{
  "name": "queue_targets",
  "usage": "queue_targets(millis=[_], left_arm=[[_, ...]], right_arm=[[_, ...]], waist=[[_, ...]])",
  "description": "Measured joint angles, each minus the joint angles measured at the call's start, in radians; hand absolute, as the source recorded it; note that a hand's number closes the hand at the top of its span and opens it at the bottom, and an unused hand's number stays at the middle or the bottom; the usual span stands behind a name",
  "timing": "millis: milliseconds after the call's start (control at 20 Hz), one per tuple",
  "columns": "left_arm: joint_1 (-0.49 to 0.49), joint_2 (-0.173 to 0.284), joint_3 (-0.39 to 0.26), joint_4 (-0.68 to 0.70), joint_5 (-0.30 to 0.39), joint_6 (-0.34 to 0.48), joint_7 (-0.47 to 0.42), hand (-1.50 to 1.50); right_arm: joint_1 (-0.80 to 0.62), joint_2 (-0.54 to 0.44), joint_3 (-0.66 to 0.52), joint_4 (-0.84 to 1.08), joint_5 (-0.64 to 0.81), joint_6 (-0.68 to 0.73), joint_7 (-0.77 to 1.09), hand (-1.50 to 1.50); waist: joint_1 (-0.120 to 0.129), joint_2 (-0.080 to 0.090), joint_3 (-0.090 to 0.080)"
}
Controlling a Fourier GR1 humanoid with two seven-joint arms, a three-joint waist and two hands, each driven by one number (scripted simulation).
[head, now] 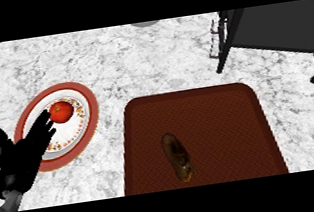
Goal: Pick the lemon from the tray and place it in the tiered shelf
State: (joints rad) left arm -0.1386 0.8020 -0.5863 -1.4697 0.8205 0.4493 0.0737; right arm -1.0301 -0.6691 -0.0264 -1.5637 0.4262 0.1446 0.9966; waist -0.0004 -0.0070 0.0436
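I see only the left robot hand (pixel 19 156), lower left of frame, fingers straight and released, lying over the plate (pixel 87 119) rim, holding nothing. Right robot hand isn't in frame. Fingertips are just beside a round glossy tomato (pixel 61 112) on the plate, which is white with a red band. Lemon visible. The tray (pixel 198 137), lower centre, dark red-brown and woven-looking with rounded corners, carries one long brown mottled item (pixel 176 156), the lemon. The shelf (pixel 276 30), a black frame with a dark flat panel, sits upper right. The desk (pixel 153 58) is grey-white marble. My read: nothing picked, whole task left.
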Motion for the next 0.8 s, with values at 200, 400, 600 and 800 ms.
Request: queue_targets(millis=[200,400,600,800], left_arm=[[-0.012,0.001,-0.008,0.007,0.006,0.001,-0.003,0.00],[-0.025,-0.001,-0.021,0.007,0.011,0.008,-0.003,0.00],[-0.036,-0.002,-0.030,0.019,0.018,-0.007,-0.012,0.00],[-0.041,-0.005,-0.039,0.033,0.023,-0.009,-0.023,0.00]], right_arm=[[-0.007,-0.026,-0.014,0.086,-0.024,0.041,-0.051,1.50],[-0.016,-0.047,-0.015,0.183,-0.019,0.063,-0.128,1.50],[-0.017,-0.051,-0.006,0.271,0.010,0.049,-0.212,1.50],[-0.024,-0.053,-0.012,0.349,0.030,0.027,-0.280,1.50]], waist=[[0.010,0.002,-0.001],[0.022,0.005,-0.001],[0.030,0.008,-0.001],[0.030,0.007,0.000]])
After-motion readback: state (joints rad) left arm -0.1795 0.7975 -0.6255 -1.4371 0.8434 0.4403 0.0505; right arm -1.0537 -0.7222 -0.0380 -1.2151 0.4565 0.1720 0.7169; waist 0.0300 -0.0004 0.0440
